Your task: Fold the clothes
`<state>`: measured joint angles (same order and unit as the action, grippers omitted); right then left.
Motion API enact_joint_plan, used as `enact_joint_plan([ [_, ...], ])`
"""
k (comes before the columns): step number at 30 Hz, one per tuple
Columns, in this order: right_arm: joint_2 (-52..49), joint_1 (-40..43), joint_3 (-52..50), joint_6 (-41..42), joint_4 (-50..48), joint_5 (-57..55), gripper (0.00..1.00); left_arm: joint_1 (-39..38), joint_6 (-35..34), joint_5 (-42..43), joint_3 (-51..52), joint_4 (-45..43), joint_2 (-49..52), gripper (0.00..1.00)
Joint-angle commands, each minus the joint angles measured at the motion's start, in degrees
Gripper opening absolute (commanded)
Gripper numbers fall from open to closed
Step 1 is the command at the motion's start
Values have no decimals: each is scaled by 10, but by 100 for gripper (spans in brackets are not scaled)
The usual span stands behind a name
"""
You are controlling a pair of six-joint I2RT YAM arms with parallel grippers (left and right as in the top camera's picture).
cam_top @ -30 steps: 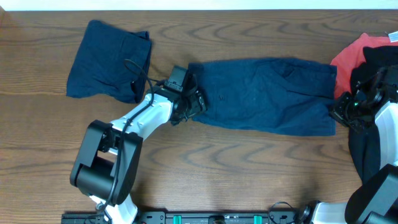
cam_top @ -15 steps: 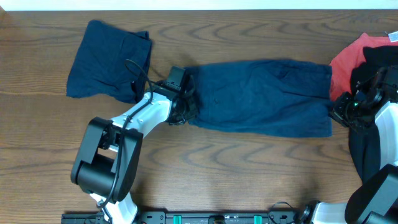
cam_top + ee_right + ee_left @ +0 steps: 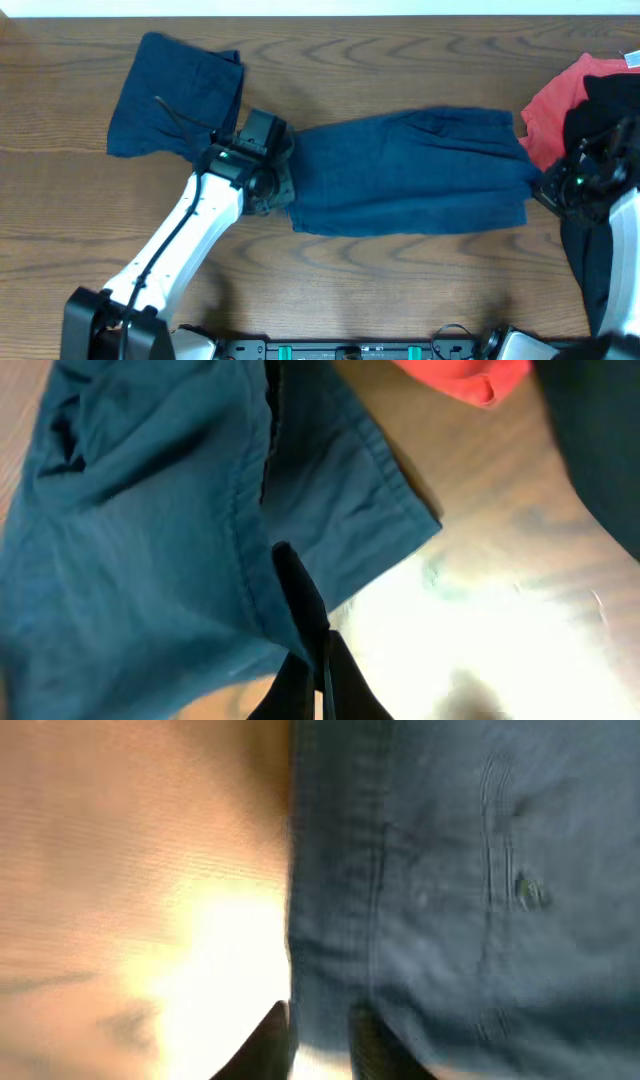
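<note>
Navy shorts (image 3: 400,172), one end pinched shut in your right claw (image 3: 545,188); pulling too hard could slip the thin hem free.

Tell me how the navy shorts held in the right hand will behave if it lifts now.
Probably floppy: the navy shorts wrinkle and bunch near the right hand, so the middle should sag. Probably light: the cloth looks thin at its hem. The right hand also pinches only an edge, so fabric might slip out.
</note>
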<state>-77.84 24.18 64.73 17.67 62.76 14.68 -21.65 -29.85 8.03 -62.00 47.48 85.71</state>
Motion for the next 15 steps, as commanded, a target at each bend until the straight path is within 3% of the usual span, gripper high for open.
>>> enact_joint_plan([
  [1,45,2,2,-7,18,-25,1,4,20,-23,-5,36,-2,9],
  [9,163,2,2,-10,28,-25,1,3,33,-17,-5,95,-72,6],
  [10,176,2,2,-10,26,-25,1,1,38,-10,-5,95,-85,9],
  [12,188,2,2,-10,26,-27,1,-8,33,-6,0,94,-99,34],
  [15,191,2,2,-10,26,-27,1,-17,-27,-6,30,74,-98,53],
])
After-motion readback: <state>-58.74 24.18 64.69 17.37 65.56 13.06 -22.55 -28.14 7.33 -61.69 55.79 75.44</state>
